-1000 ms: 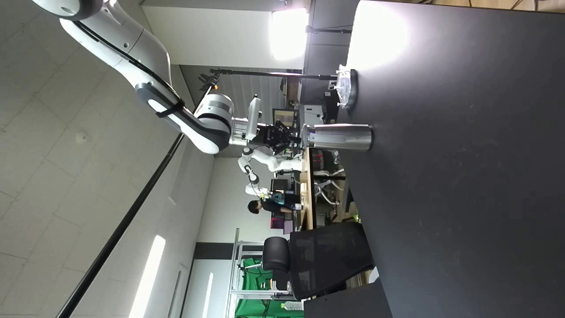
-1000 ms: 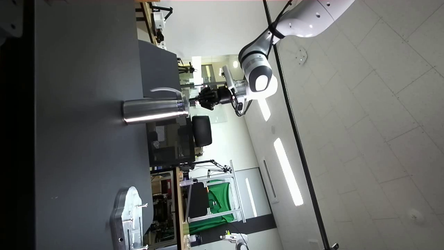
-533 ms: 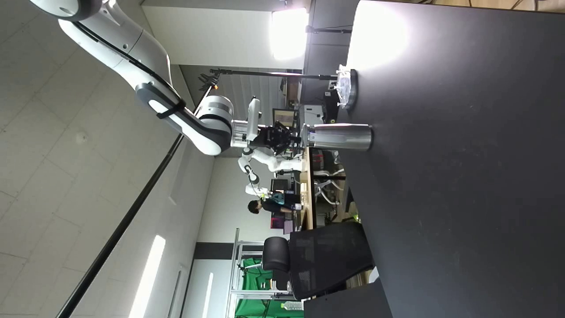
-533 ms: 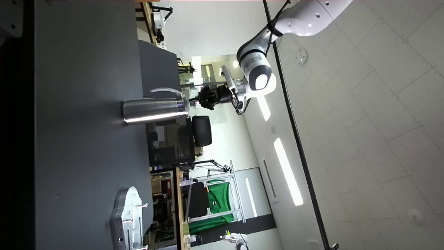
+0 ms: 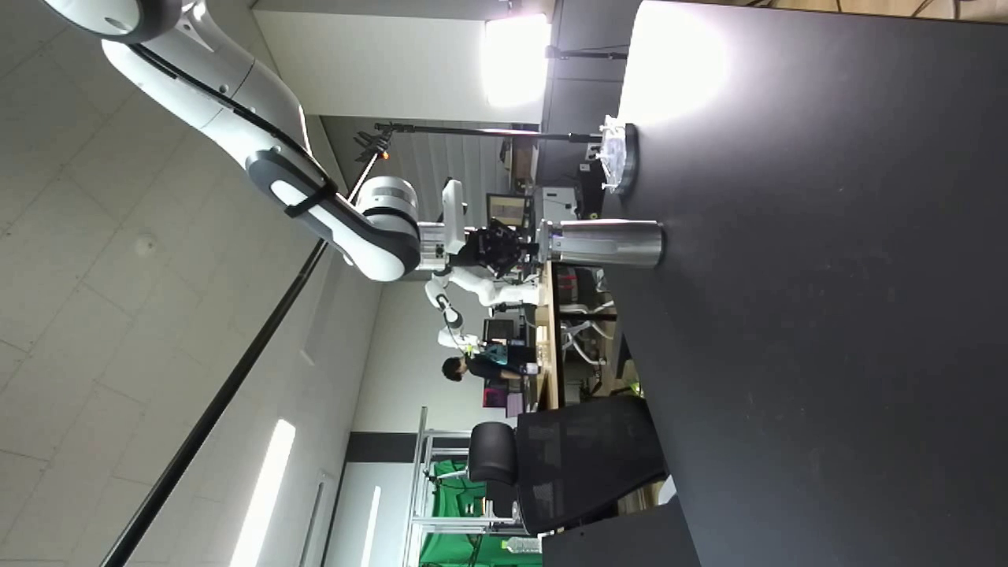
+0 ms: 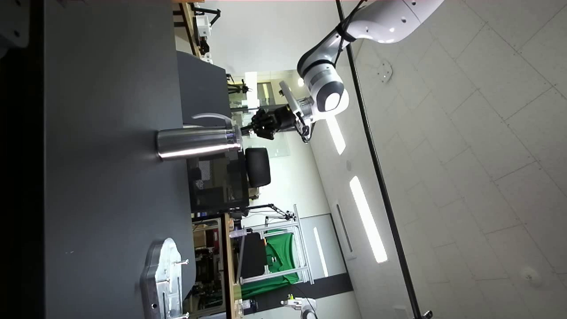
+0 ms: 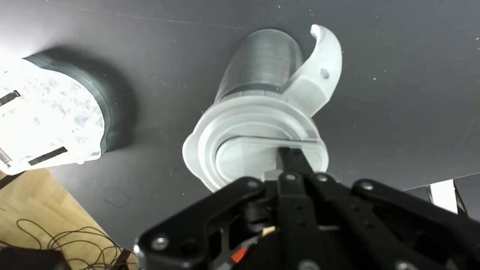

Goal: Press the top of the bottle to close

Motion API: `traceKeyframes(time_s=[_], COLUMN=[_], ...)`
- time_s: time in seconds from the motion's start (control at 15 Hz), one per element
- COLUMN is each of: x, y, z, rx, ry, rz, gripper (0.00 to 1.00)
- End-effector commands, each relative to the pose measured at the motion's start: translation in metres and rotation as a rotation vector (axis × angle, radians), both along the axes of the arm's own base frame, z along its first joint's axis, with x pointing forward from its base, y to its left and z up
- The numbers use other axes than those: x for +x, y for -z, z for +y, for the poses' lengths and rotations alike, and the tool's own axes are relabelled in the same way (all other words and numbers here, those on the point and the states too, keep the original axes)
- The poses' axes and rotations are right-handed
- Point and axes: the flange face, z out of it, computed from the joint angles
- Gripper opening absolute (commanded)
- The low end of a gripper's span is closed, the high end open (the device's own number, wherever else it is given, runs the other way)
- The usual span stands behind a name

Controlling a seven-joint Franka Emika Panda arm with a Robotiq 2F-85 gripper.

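Note:
A silver metal bottle, a jug with a white handle, stands upright on the dark table in both exterior views (image 5: 606,242) (image 6: 192,141). In the wrist view its white lid (image 7: 243,157) faces me, with an oval press area on top. The handle (image 7: 326,71) curves out to the upper right there. My gripper (image 7: 294,152) is shut and empty, with its fingertips together over the handle-side part of the oval area. In both exterior views the gripper (image 5: 537,250) (image 6: 245,130) points down at the lid and its tips appear to touch it. The lower lid is hidden behind the gripper.
A low clear-topped device with a dark base (image 7: 48,112) sits on the table (image 7: 157,45) beside the bottle. It also shows in both exterior views (image 5: 618,156) (image 6: 164,279). A black chair (image 5: 591,457) stands beyond the table edge.
The arm and wrist have shifted and tilted slightly, while the shut fingertips stay at the lid. The bottle has barely shifted.

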Motion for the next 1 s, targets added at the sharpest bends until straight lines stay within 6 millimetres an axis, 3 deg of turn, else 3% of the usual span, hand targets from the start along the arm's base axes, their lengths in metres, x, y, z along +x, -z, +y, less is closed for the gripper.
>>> traceKeyframes(time_s=[0.0, 0.2, 0.27, 0.4, 0.93], x=[0.002, 0.002, -0.001, -0.008, -0.024], y=[0.012, -0.022, -0.028, -0.039, -0.062], z=[0.004, 0.022, 0.029, 0.045, 0.074], rx=[0.016, 0.059, 0.075, 0.078, 0.068], ry=[0.023, -0.028, -0.034, -0.093, -0.184], rz=[0.038, 0.056, 0.084, 0.147, 0.239], gripper=[0.0, 0.0, 0.26, 0.33, 0.87])
